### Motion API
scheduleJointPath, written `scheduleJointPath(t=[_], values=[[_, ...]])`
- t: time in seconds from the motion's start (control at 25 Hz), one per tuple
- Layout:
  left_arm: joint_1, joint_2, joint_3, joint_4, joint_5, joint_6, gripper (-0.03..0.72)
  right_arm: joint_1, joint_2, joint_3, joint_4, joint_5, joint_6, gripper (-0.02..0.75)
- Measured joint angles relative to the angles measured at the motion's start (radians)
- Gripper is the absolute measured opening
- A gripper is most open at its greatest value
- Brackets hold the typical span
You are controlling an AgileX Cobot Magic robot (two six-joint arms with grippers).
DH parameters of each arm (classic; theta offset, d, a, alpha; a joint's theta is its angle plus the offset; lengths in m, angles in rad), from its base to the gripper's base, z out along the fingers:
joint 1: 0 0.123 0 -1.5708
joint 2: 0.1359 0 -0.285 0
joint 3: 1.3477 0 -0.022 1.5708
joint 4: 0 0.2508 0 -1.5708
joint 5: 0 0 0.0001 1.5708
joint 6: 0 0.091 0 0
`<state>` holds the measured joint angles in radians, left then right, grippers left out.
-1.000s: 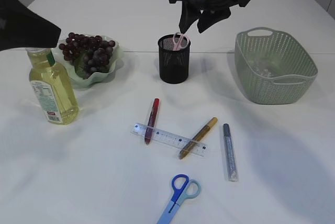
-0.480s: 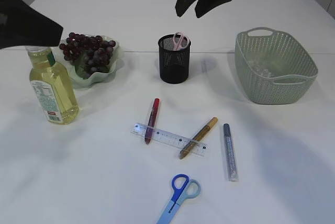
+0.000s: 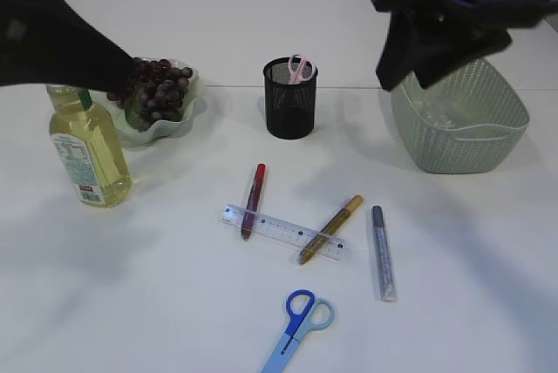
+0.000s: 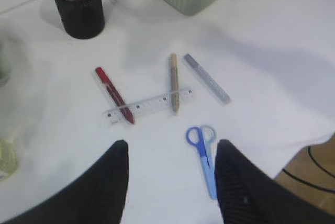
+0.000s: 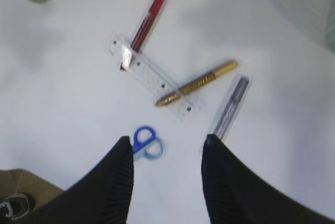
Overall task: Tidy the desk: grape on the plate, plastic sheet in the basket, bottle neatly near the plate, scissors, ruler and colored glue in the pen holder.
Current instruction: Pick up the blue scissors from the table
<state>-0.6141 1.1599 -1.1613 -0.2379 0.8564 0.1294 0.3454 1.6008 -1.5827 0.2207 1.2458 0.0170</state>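
Right tool (image 5: 166,153) above white tabletop (image 3: 157,303)

Blue scissors (image 3: 296,329) cut off at bottom edge in exterior view, blade tips out of frame. Left arm (image 3: 52,37) dark blur, covers bottle (image 3: 87,151) cap and left part of grape (image 3: 153,85) bunch. Right hand (image 3: 418,50) blurred, hides far-left rim of basket (image 3: 462,129); basket contents too faint to tell. Pink scissors (image 3: 300,68) in pen holder (image 3: 289,98): only handles show. Right wrist view motion-blurred; bottle and basket cropped at the top corners. Left wrist view: plate side washed out at left edge, basket cut by top edge.
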Motion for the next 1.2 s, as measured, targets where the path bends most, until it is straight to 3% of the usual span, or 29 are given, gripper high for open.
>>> scheduleJointPath(t=[0.2, 0.52, 0.88, 1.2], values=[[-0.033, 0.125, -0.094, 0.007, 0.161, -0.068, 0.392, 0.0, -0.204, 0.252, 0.011, 0.0, -0.002, 0.351], [-0.186, 0.314, -0.135, 0.098, 0.256, -0.317, 0.393, 0.0, -0.466, 0.527, 0.02, 0.0, -0.002, 0.351], [-0.293, 0.518, -0.135, 0.109, 0.262, -0.434, 0.393, 0.0, -0.562, 0.577, 0.014, 0.0, -0.001, 0.351], [-0.321, 0.66, -0.135, 0.089, 0.185, -0.457, 0.396, 0.0, -0.564, 0.577, 0.014, 0.0, -0.001, 0.351]])
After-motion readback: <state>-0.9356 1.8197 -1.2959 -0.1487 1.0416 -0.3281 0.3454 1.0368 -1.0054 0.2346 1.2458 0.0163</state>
